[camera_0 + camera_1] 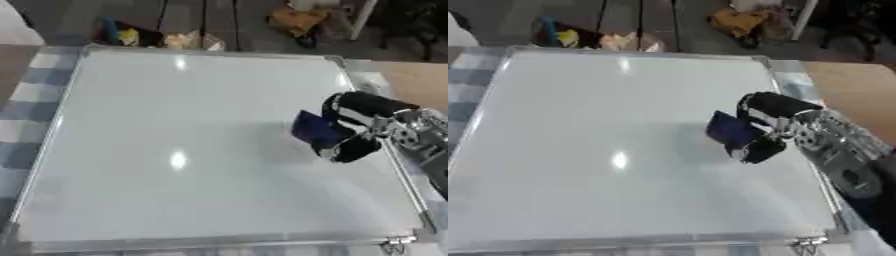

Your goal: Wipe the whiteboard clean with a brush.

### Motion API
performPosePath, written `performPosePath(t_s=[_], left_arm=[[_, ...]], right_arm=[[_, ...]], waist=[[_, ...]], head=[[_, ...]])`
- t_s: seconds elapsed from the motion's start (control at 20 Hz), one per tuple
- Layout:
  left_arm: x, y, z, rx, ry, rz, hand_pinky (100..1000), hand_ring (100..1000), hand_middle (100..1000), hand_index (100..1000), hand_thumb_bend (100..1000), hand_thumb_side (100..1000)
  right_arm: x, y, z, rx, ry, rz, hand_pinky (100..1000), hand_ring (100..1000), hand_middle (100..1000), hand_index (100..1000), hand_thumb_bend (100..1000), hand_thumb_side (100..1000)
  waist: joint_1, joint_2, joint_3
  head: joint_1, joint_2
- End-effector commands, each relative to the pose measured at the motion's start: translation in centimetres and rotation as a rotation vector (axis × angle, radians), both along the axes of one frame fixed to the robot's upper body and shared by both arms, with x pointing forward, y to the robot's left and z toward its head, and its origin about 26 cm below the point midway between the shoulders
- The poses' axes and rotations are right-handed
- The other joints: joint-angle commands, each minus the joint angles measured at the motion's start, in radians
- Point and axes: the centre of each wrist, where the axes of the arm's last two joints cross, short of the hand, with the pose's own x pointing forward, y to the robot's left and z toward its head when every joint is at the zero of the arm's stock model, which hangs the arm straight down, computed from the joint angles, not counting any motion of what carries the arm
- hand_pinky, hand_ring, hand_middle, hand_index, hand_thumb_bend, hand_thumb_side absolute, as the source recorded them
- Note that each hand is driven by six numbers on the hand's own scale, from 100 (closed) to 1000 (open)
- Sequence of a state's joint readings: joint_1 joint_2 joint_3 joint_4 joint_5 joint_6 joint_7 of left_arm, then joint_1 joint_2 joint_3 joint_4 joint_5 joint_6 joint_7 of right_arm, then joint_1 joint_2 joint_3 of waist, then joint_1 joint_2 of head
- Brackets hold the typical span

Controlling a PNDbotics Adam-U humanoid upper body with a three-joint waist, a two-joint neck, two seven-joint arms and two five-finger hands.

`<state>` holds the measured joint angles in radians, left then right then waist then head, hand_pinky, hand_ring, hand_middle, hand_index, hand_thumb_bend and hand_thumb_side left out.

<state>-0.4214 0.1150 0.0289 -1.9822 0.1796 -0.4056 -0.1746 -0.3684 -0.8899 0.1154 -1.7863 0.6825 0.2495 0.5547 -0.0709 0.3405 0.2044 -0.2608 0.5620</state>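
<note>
A large whiteboard (175, 125) with a silver frame lies flat and fills most of both views; its surface looks white with only light glare spots. My right hand (359, 127) comes in from the right, its black fingers curled round a dark blue eraser brush (313, 129). The brush is held on or just above the right-middle part of the board; I cannot tell whether it touches. My left hand shows in neither view.
A blue-and-white checked cloth (22, 100) lies under the board. A brown table surface (420, 80) shows at the right. Beyond the far edge sit cluttered items (162, 37) and a yellow object (293, 20) on the floor.
</note>
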Motion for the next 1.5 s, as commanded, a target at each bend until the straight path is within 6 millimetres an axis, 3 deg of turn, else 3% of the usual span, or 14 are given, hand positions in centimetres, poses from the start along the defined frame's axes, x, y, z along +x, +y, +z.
performPosePath(t_s=[0.05, 0.95, 1.5], left_arm=[[-0.3, 0.2, 0.7, 0.019, -0.030, 0.005, 376, 710, 604, 583, 147, 937], [-0.3, 0.3, 0.6, 0.022, -0.031, 0.010, 373, 712, 604, 578, 147, 941], [-0.3, 0.2, 0.6, 0.022, -0.033, 0.008, 373, 712, 604, 577, 146, 941]], right_arm=[[0.0, -1.6, 1.3, -0.015, -0.029, -0.064, 707, 705, 435, 100, 100, 307], [1.1, -7.3, 1.0, 0.093, -0.069, -0.348, 685, 696, 388, 100, 100, 329], [1.3, -8.1, 0.8, 0.124, -0.101, -0.408, 670, 688, 377, 100, 100, 340]], waist=[[0.001, -0.015, 0.001], [-0.002, 0.000, 0.010], [0.003, 0.004, 0.013]], head=[[-0.001, 0.003], [-0.027, -0.021], [-0.036, -0.027]])
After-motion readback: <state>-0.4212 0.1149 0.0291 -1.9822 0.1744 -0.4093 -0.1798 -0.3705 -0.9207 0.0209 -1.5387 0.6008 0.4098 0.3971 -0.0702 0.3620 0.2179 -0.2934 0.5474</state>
